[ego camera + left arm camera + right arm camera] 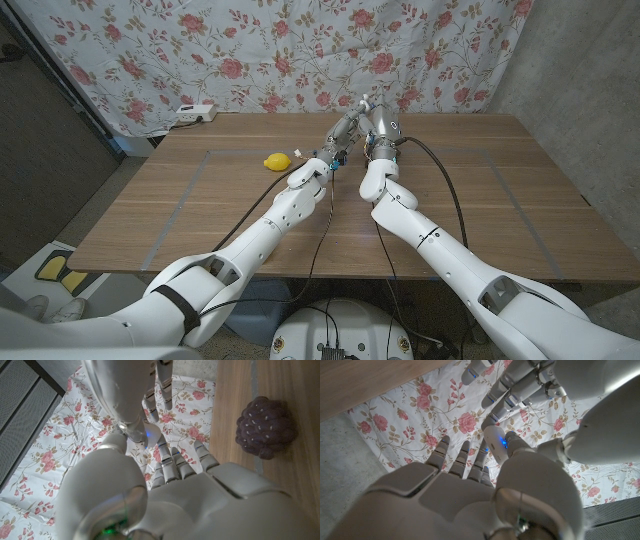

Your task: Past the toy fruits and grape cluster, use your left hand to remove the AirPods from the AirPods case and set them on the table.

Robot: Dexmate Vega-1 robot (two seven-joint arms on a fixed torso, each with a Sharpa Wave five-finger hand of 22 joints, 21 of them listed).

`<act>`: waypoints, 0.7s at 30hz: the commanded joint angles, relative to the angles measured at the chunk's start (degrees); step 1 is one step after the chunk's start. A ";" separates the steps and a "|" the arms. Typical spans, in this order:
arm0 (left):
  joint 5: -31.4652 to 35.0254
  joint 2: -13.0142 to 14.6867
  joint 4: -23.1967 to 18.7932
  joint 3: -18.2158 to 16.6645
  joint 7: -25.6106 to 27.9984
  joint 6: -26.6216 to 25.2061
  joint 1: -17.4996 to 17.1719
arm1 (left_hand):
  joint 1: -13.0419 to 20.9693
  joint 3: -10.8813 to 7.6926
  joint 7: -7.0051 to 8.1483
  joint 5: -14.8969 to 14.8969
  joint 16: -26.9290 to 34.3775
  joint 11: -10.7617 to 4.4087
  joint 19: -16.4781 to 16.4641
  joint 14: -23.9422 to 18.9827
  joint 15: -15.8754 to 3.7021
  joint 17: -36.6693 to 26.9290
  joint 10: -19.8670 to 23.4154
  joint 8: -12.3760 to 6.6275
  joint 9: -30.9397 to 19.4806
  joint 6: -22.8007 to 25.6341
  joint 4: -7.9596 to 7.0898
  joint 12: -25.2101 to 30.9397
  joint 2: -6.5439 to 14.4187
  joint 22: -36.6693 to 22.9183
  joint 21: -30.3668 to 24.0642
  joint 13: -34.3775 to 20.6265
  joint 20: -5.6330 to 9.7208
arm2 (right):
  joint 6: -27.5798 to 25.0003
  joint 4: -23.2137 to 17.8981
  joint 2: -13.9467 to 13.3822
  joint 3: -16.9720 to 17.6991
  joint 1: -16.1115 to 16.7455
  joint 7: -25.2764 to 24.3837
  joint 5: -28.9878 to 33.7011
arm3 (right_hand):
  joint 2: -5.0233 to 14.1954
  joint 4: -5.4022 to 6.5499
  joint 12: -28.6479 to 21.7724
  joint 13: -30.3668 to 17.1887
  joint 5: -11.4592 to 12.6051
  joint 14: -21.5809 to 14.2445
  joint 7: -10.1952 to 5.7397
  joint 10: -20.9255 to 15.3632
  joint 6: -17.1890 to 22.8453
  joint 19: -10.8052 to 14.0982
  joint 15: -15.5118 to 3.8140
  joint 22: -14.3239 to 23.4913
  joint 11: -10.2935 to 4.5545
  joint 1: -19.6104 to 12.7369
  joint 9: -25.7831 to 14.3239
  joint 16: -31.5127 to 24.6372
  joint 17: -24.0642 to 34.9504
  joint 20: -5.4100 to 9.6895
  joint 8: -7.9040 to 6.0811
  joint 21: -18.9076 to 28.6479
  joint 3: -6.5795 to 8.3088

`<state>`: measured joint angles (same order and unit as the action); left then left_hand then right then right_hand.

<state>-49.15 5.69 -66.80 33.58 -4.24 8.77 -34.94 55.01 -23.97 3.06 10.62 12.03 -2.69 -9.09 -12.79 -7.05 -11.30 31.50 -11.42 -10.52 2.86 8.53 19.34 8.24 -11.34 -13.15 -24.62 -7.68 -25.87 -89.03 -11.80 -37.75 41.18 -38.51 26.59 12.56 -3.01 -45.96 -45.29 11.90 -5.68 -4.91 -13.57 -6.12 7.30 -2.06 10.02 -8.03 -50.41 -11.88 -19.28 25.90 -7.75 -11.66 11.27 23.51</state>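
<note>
Both arms reach to the far middle of the table, where my left hand (pixel 338 138) and my right hand (pixel 373 122) meet, raised, with fingertips close together. In the left wrist view my left hand (pixel 200 490) stretches its fingers toward the right hand's fingers (pixel 162 380). In the right wrist view my right hand (pixel 455 485) points at the left hand's fingers (pixel 515 382). A small white bit (pixel 366 100) shows at the fingertips, and I cannot tell whether it is the AirPods case. The purple grape cluster (pixel 264 428) lies on the wood beside my left hand.
A yellow toy lemon (pixel 277 161) lies on the table to the left of my left forearm. A white power strip (pixel 193 114) sits at the table's far left corner. A floral curtain (pixel 300 50) hangs behind the table.
</note>
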 commanded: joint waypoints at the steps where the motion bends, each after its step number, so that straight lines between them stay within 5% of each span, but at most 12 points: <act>1: 0.21 0.29 -0.57 0.07 0.56 -0.18 -0.36 | 1.37 0.00 0.35 0.21 0.23 -9.84 0.19 0.19 -0.28 -0.22 10.12 0.21 -0.14 0.20 -0.15 0.57 1.65 -0.08 -0.31 -0.40 0.09 | 0.72 -0.60 -0.26 0.65 0.90 -0.87 -0.38 | 0.20 1.44 -1.99 -0.69 1.02 -0.96 -0.14 -1.08 1.40 0.49 -4.98 0.15 -1.46 -2.90 -0.12 -1.08 1.95 0.92 -0.13 0.55 4.48; 4: 0.51 0.61 -1.21 0.02 1.33 -0.22 -0.64 | 1.37 0.02 0.35 0.21 0.24 -9.84 0.20 0.18 -0.31 -0.22 10.13 0.21 -0.14 0.20 -0.16 0.57 1.66 -0.08 -0.31 -0.41 0.11 | 1.50 -0.57 -0.11 1.18 1.32 -1.85 -0.78 | 0.09 1.35 -3.66 -0.86 1.36 -2.28 -0.52 -2.78 2.21 1.14 -5.82 0.18 -2.24 -5.22 -0.13 -2.01 3.04 1.51 -0.03 0.76 7.13; 10: 0.75 1.03 -2.32 -0.02 2.86 -0.83 -1.13 | 1.01 0.53 1.41 0.13 0.21 -9.85 0.11 -0.05 -0.83 -0.06 10.46 0.22 -0.12 0.27 -0.03 0.70 0.77 -0.07 -0.37 -0.41 0.81 | 4.47 -0.94 0.13 2.95 2.24 -2.00 -3.79 | -0.18 1.31 -5.53 -0.10 1.21 -3.32 -0.72 -5.66 3.31 1.71 -6.43 0.25 -2.43 -7.54 -0.17 -2.96 4.33 2.10 0.03 0.95 9.07; 21: 1.09 1.92 -3.82 0.11 4.43 -2.19 -1.62 | -1.49 2.54 3.48 -0.04 0.06 -9.77 0.35 -0.46 -1.61 0.13 11.17 0.18 -0.05 0.74 -0.49 0.69 -1.64 -0.02 -0.26 0.11 1.94 | 7.38 -0.99 0.25 4.68 3.03 -1.47 -7.51 | -1.36 -0.72 -8.28 1.51 -0.01 -5.98 -1.24 -10.44 6.86 2.59 -7.52 0.27 -3.00 -10.27 -0.17 -4.53 5.53 2.87 -0.49 1.19 8.79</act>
<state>-48.42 6.73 -69.00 33.71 -1.59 7.68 -36.05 54.23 -21.83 5.87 10.58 12.03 -8.19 -8.69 -13.00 -8.11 -11.18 37.88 -11.42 -10.41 3.55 8.15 19.89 7.48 -11.18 -13.13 -24.45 -6.22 -21.06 -89.78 -11.67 -34.75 43.31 -40.41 22.66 11.10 -2.95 -53.61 -43.97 12.28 -10.93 -6.00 -16.86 -0.04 9.59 -2.21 10.01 -4.74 -59.53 -11.87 -23.32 31.21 -5.29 -11.73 12.15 32.41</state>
